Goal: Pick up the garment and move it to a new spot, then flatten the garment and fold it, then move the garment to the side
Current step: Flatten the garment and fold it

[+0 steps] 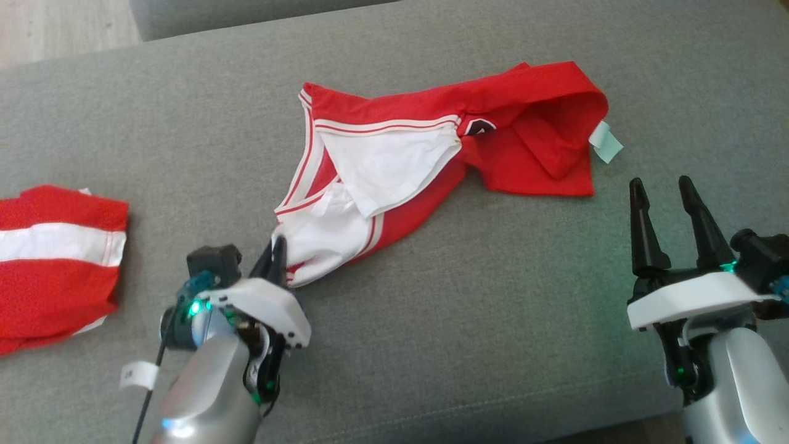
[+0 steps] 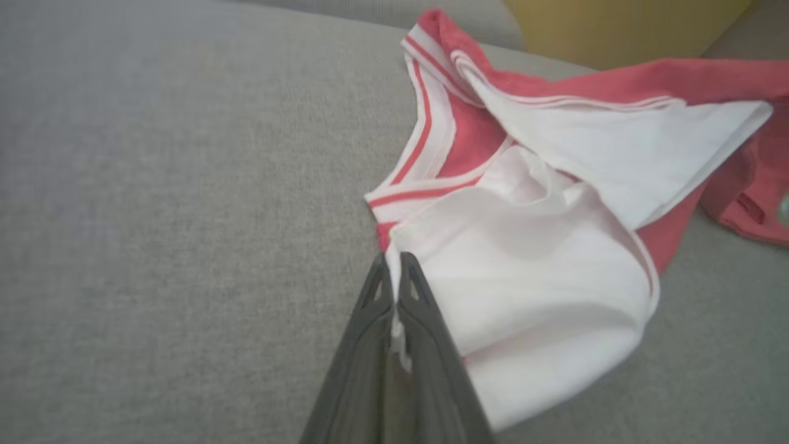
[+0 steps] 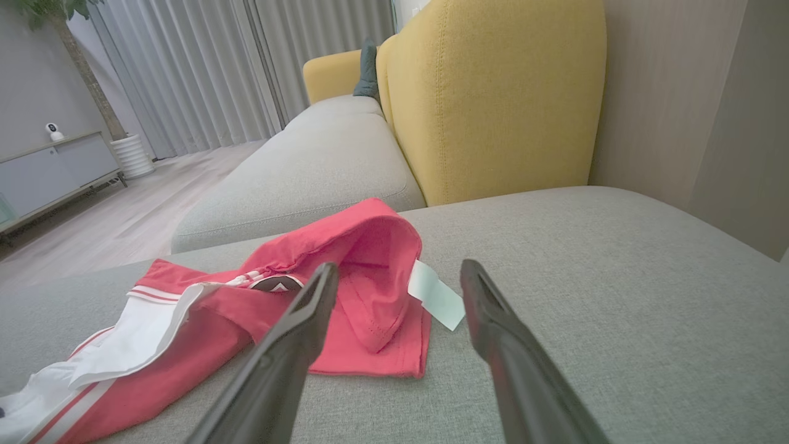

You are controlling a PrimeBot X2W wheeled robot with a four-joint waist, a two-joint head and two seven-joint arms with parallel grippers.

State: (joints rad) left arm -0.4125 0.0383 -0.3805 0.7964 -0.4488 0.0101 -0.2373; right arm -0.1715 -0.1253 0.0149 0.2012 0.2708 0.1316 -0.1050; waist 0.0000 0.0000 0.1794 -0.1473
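Note:
A crumpled red and white garment (image 1: 431,148) lies in the middle of the grey cushion (image 1: 493,308), with a pale tag (image 1: 606,142) at its right end. My left gripper (image 1: 277,250) is shut on the garment's near white corner; in the left wrist view the closed fingertips (image 2: 394,271) pinch that white cloth (image 2: 530,271). My right gripper (image 1: 666,191) stands open to the right of the garment, near its red end (image 3: 370,277), with nothing between the fingers (image 3: 308,308).
A second red and white folded cloth (image 1: 55,259) lies at the cushion's left edge. A yellow sofa back (image 3: 493,98) rises behind the cushion. Another grey cushion (image 3: 314,160) and wooden floor (image 3: 123,209) lie beyond.

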